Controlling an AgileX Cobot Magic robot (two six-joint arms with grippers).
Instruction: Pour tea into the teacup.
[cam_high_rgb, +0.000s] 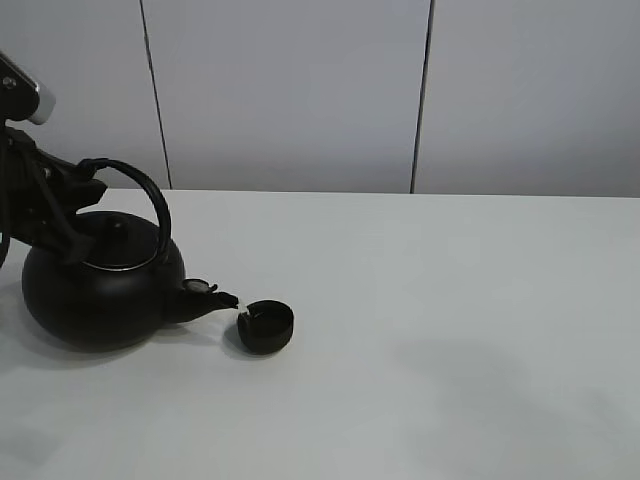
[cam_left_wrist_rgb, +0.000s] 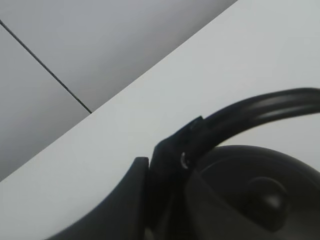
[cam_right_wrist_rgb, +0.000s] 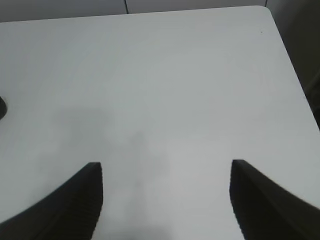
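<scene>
Gripping the round black kettle (cam_high_rgb: 100, 295) by its arched handle, my left gripper (cam_high_rgb: 75, 225) holds its spout just beside the low, bowl-like matte-black teacup (cam_high_rgb: 266, 327) on the smooth white surface (cam_high_rgb: 450, 330); my right gripper (cam_right_wrist_rgb: 165, 200) hangs wide.

Likely a lab: white table (cam_high_rgb: 450, 300), panelled wall (cam_high_rgb: 290, 90).

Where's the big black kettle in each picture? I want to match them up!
Exterior high: the kettle sits on the left of the table, its spout at the small teacup.
Left wrist: the kettle is very close up, with its lid and arched handle against the table behind.
Right wrist: not clearly in it; a dark sliver at the edge is too small to name.
Shared landmark: the white table shows in all three.
</scene>
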